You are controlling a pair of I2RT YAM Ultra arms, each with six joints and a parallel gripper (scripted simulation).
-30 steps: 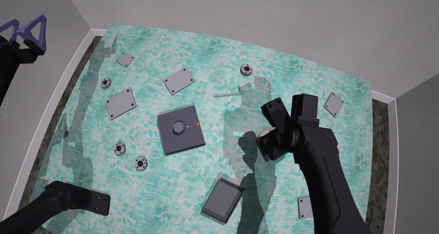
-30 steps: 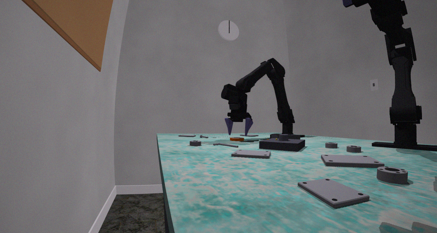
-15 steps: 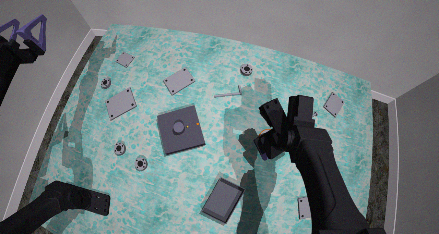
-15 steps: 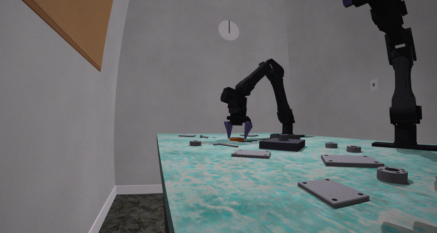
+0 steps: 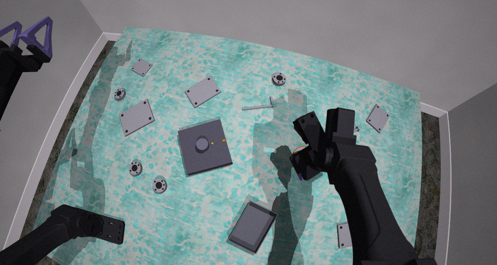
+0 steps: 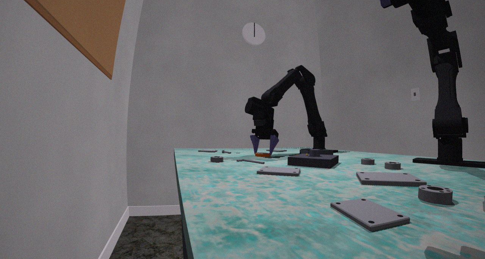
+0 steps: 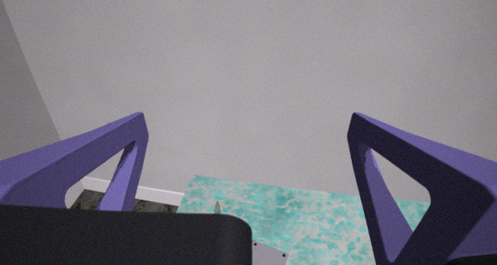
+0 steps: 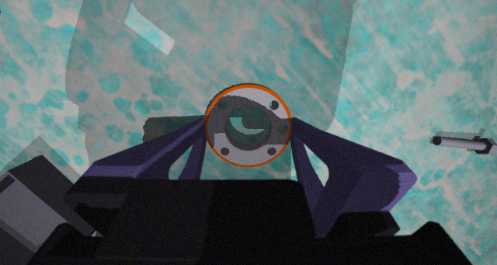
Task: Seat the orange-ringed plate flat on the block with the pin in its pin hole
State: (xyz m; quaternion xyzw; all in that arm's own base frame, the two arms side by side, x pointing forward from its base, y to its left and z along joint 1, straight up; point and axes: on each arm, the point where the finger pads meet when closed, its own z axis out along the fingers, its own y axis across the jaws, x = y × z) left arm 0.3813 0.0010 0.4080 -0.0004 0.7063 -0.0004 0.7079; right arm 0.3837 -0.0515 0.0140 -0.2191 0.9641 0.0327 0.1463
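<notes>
The orange-ringed plate (image 8: 248,158) (image 6: 262,154) lies flat on the table right of the block, with a big centre hole and small holes round it. Only an arc of its orange rim (image 5: 298,148) shows in the top view, under the right wrist. My right gripper (image 8: 248,124) (image 6: 263,146) is down over it, and its purple fingers touch the rim on both sides. The dark square block (image 5: 208,157) (image 6: 312,161) stands mid-table with its round post (image 5: 202,144) and a small yellow pin (image 5: 212,143). My left gripper (image 7: 248,123) (image 5: 32,24) is open and empty, raised high off the table's far left.
Several grey rectangular plates, such as one plate (image 5: 202,91) behind the block, and several plain grey flanges, such as one flange (image 5: 159,185), lie scattered around it. A thin rod (image 5: 257,106) lies behind the right arm. A bolt (image 8: 462,142) lies right of the plate. A dark tray (image 5: 251,227) sits at the front.
</notes>
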